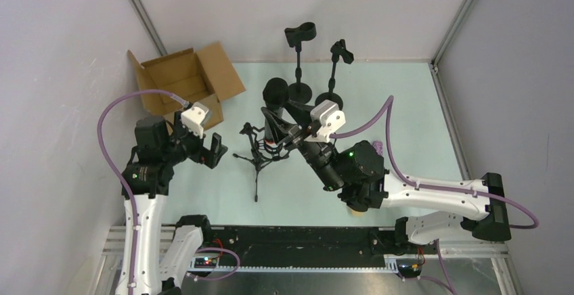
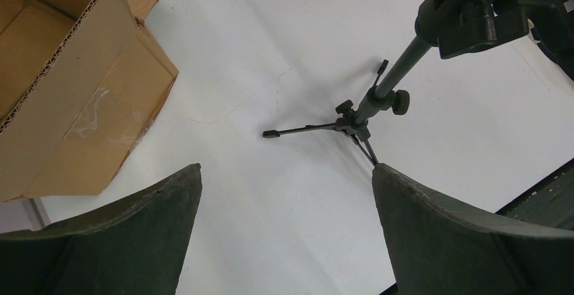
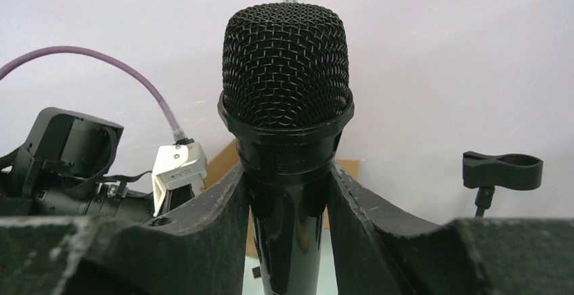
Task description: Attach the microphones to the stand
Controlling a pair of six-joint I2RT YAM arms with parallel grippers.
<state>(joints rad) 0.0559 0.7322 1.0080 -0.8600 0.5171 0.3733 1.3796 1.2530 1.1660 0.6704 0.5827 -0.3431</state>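
A black microphone [image 3: 285,105] with a mesh head stands upright, and my right gripper [image 3: 288,173] is shut on its body just below the head. In the top view this microphone [image 1: 275,93] rises beside the clip of a small tripod stand [image 1: 257,154], its lower end hidden among gripper [image 1: 290,134] and clip. I cannot tell whether it sits in the clip. My left gripper [image 2: 288,173] is open and holds nothing, hovering over the table left of the tripod stand [image 2: 365,109]. A cream-beige end [image 1: 352,207] peeks from under the right arm.
Two round-based stands with empty clips [image 1: 299,38] [image 1: 341,51] are at the back. An open cardboard box [image 1: 183,78] lies at the back left, close to my left gripper [image 1: 202,145]. Walls close the table in on the left, right and back.
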